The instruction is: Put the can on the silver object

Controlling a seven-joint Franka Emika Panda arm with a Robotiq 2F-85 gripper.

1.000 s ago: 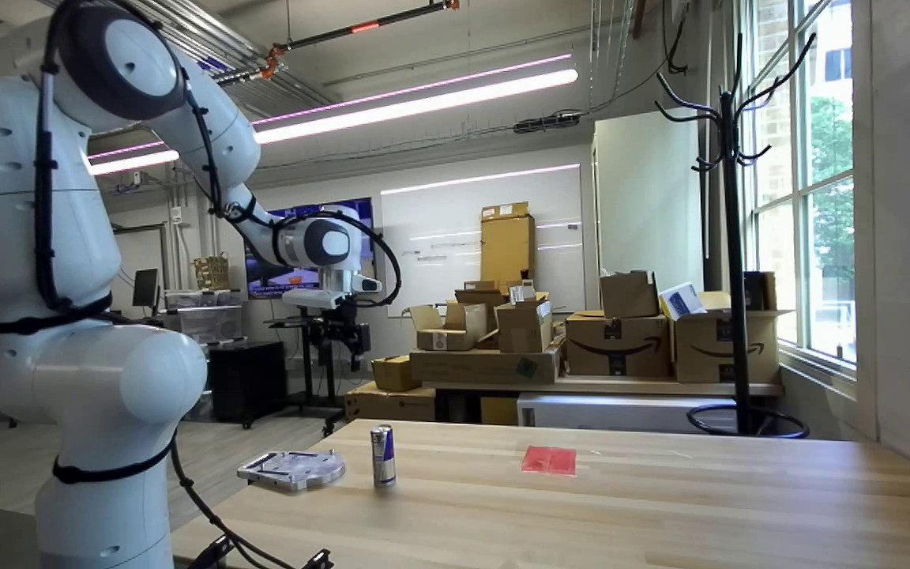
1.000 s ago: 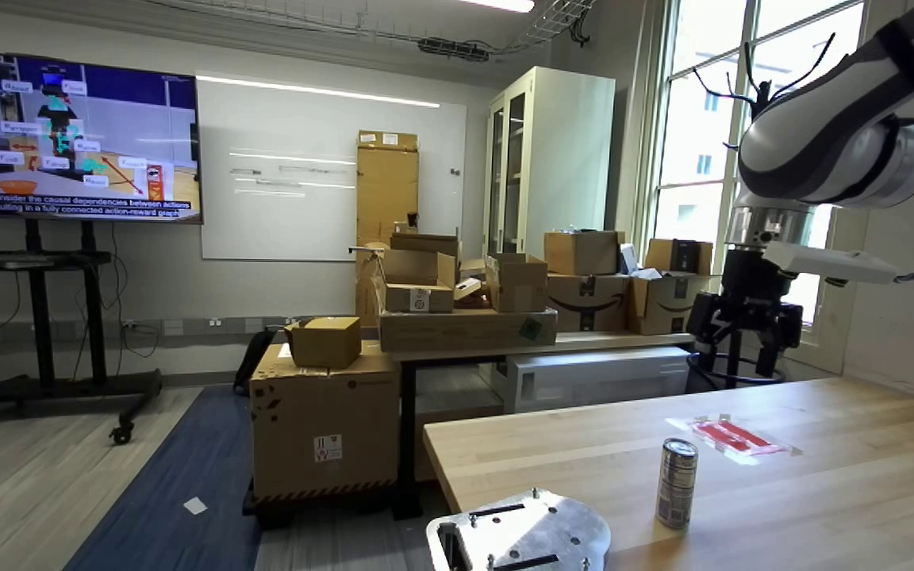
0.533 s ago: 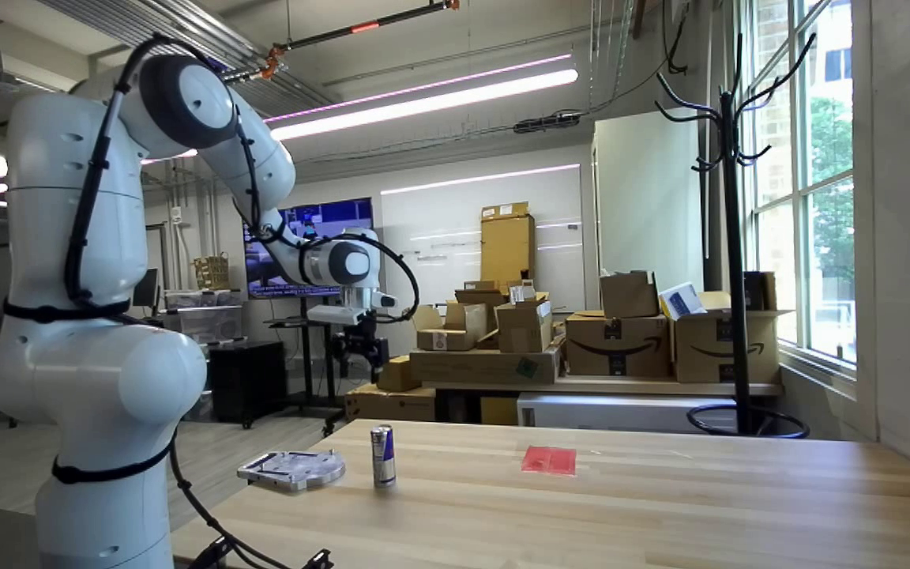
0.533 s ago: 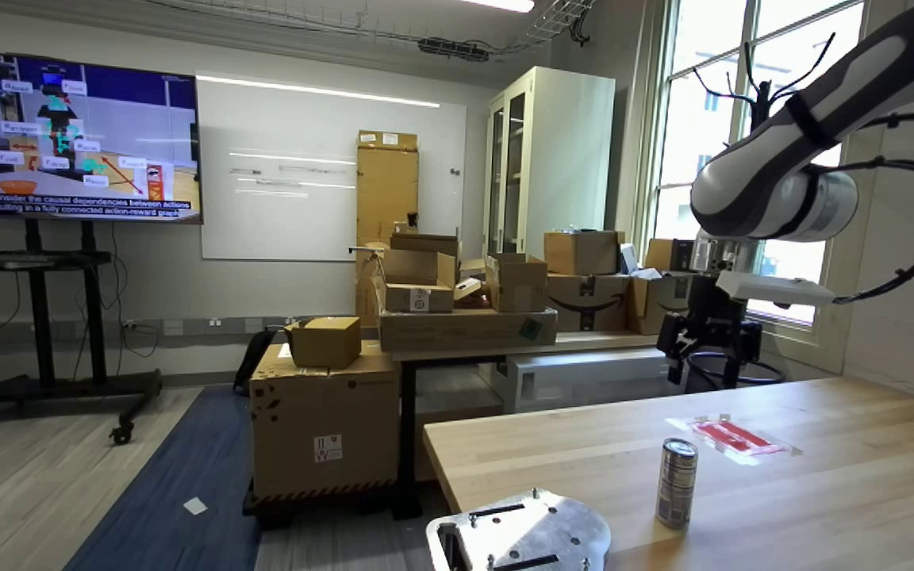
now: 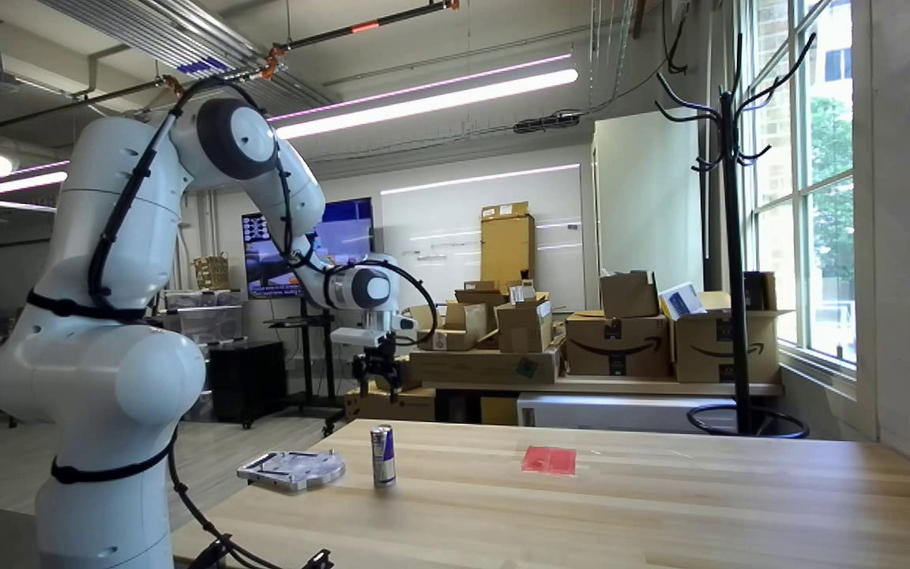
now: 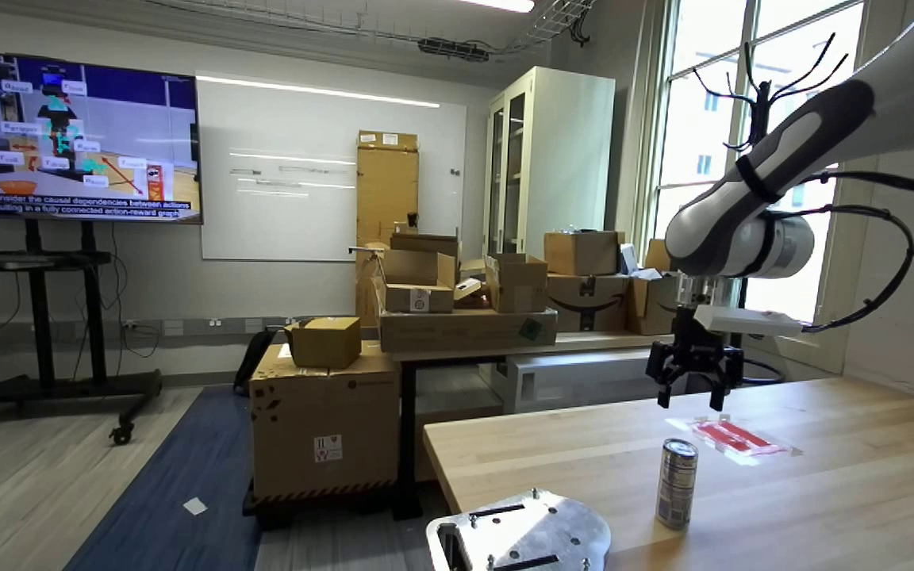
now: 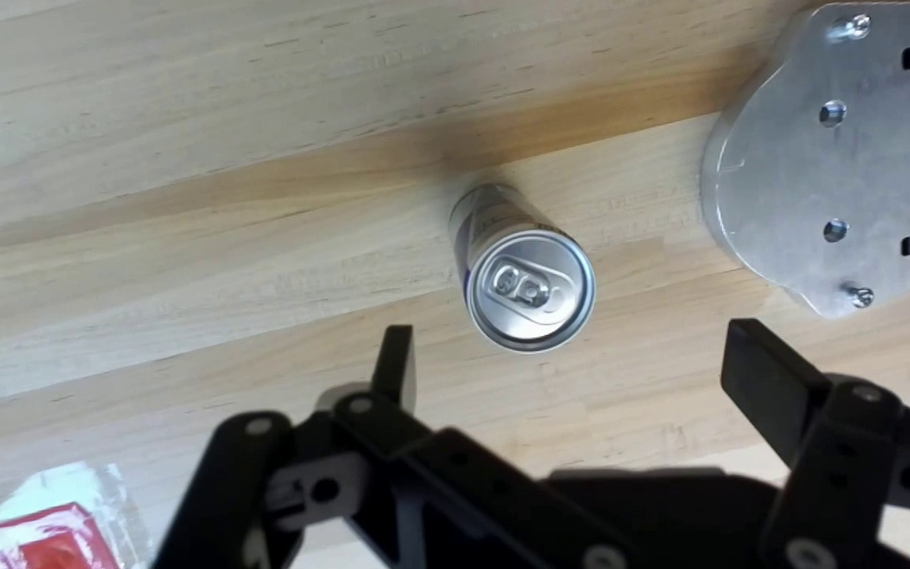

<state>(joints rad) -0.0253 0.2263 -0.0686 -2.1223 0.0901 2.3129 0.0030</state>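
Note:
The can (image 5: 383, 456) is slim, silver and blue-purple, and stands upright on the table. It also shows in an exterior view (image 6: 677, 484) and, from above, in the wrist view (image 7: 530, 291). The silver object (image 5: 293, 470) is a flat, low metal plate with slots and screws beside the can. It also shows in an exterior view (image 6: 524, 531) and at the right of the wrist view (image 7: 874, 174), partly cut off. My gripper (image 7: 572, 356) is open and empty, fingers pointing down. It hovers above the table, higher than the can, in both exterior views (image 5: 378, 390) (image 6: 690, 399).
A flat red item (image 5: 548, 460) in clear wrapping lies on the wooden table (image 5: 660, 514); it also shows at the lower left of the wrist view (image 7: 36, 541). Cardboard boxes (image 6: 469, 329) and a black coat stand (image 5: 733, 276) are behind the table.
The arm has moved and the gripper has come lower, to the right in an exterior view and to the left in an exterior view. The can and the silver object have not moved.

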